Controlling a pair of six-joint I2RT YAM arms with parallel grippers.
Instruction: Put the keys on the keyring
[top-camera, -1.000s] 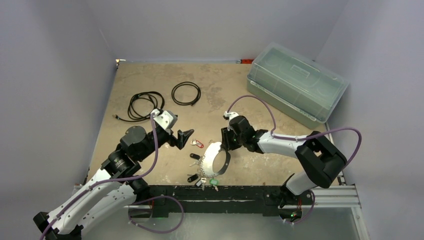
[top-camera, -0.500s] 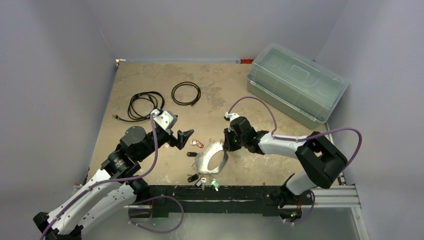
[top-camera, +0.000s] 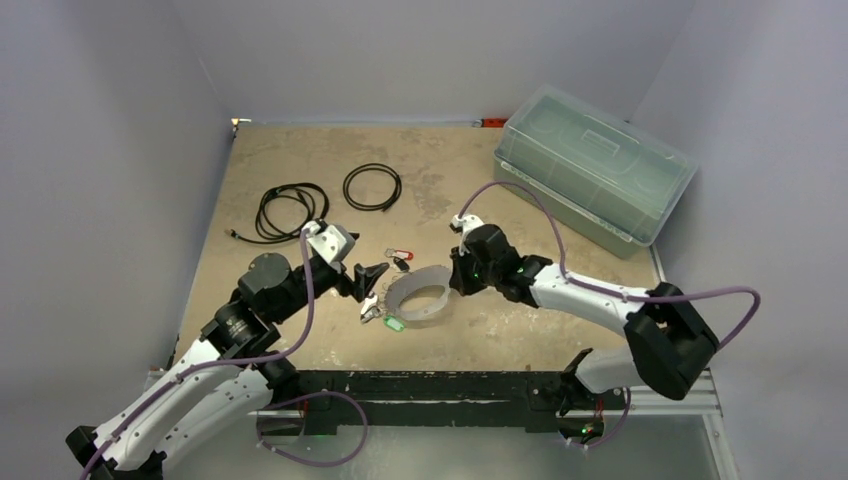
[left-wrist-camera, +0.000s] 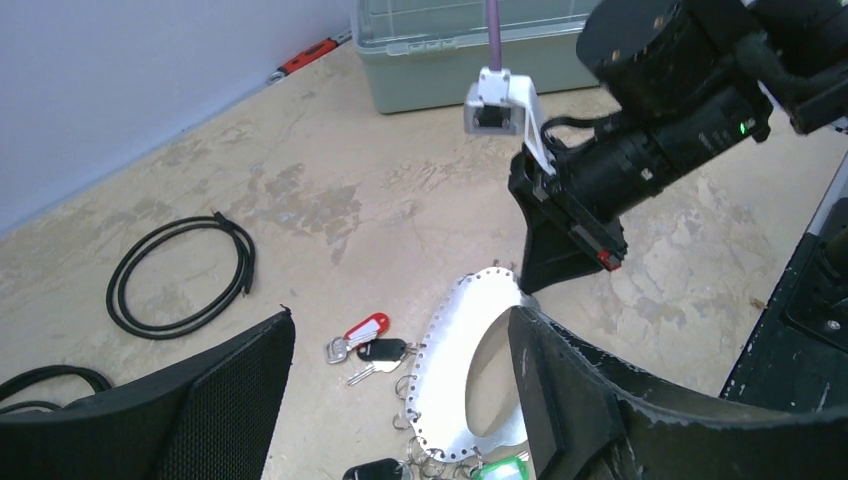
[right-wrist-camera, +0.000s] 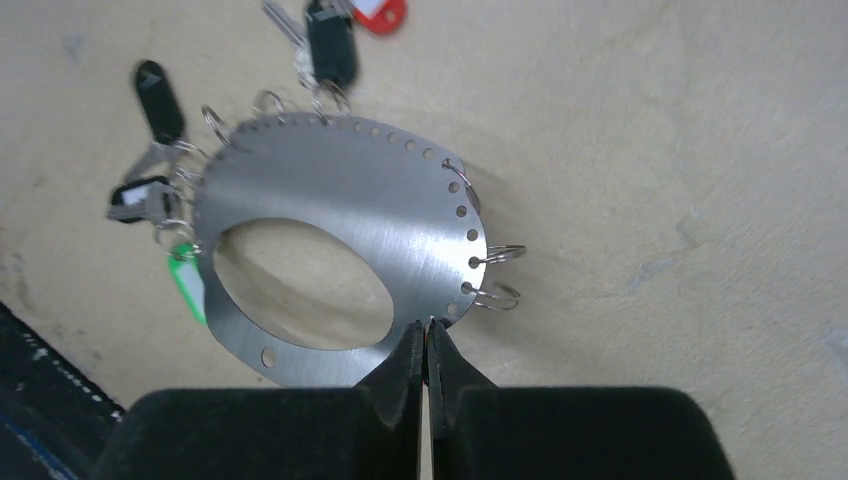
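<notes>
Mottled tan table (top-camera: 440, 160) with black cable coils (top-camera: 346, 188), lidded bin (top-camera: 590, 170), small keys (top-camera: 399, 260).

The keyring (right-wrist-camera: 350, 180) is near the middle of the surface (top-camera: 300, 160), with the left gripper (top-camera: 371, 274) just to its left and the right gripper (right-wrist-camera: 425, 345) pinching its right edge. The keys (right-wrist-camera: 158, 90) cluster along its left and rear edges. Two cable coils (top-camera: 345, 187) lie behind to the left, and a box (top-camera: 590, 175) sits back-right.

On my right wrist feed, the right gripper (right-wrist-camera: 427, 338) covers the near rim of the keyring (right-wrist-camera: 350, 180), and the top edge clips the red key (right-wrist-camera: 380, 12). On the left wrist feed, 1 finger (left-wrist-camera: 570, 400) of the left gripper (left-wrist-camera: 400, 318) hides part of the keyring's right side, and the green key (left-wrist-camera: 500, 468) runs off the bottom. From above, the keys (top-camera: 380, 308) are too small for me to count.
</notes>
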